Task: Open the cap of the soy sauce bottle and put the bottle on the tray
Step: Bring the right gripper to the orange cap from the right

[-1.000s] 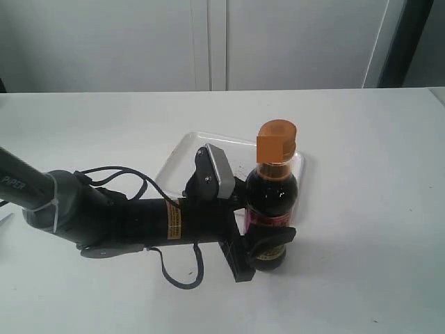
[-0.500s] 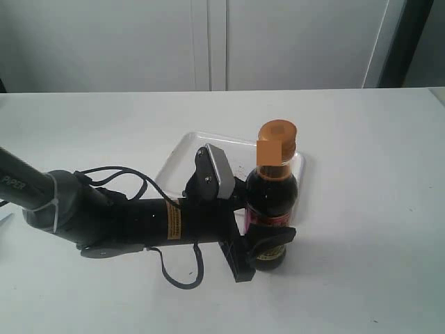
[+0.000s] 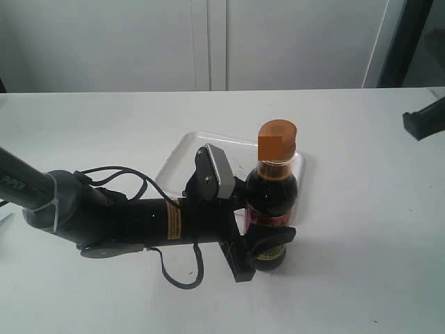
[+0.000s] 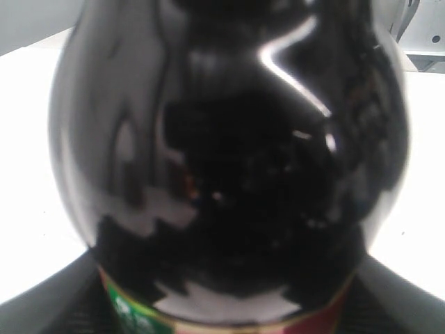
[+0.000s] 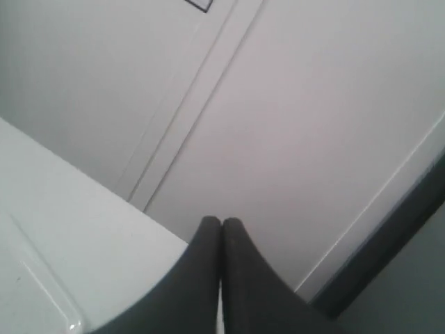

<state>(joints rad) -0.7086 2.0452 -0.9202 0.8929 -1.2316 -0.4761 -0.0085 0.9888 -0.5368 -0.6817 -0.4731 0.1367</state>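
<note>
- Soy sauce bottle [image 3: 271, 202], small and clear with dark brown liquid and a pink, yellow and red label, stands upright with the left gripper [image 3: 268, 243] clamped around its lower body, jaws spread wide to span it.
- In the left wrist view the dark bottle fills almost everything.
- Its round orange-brown plastic flip-top cap [image 3: 277, 139] is down, not yet opened.
- Just behind the bottle lies the flat white rectangular plastic tray [image 3: 182, 149]; the base seems to sit on the white table [image 3: 348, 243] at the tray's near edge, though I cannot tell whether it touches the rim.
- The right gripper [image 5: 221, 224] has its dark fingers pressed together, holding nothing, and is well apart at the table's far right.
- Judgement: the step is flipping the cap. The left clamp should stay firm and low, so the neck is free. The right fingertips should catch the cap's lip opposite its hinge and lever upward. Which side the hinge is on I cannot tell.
</note>
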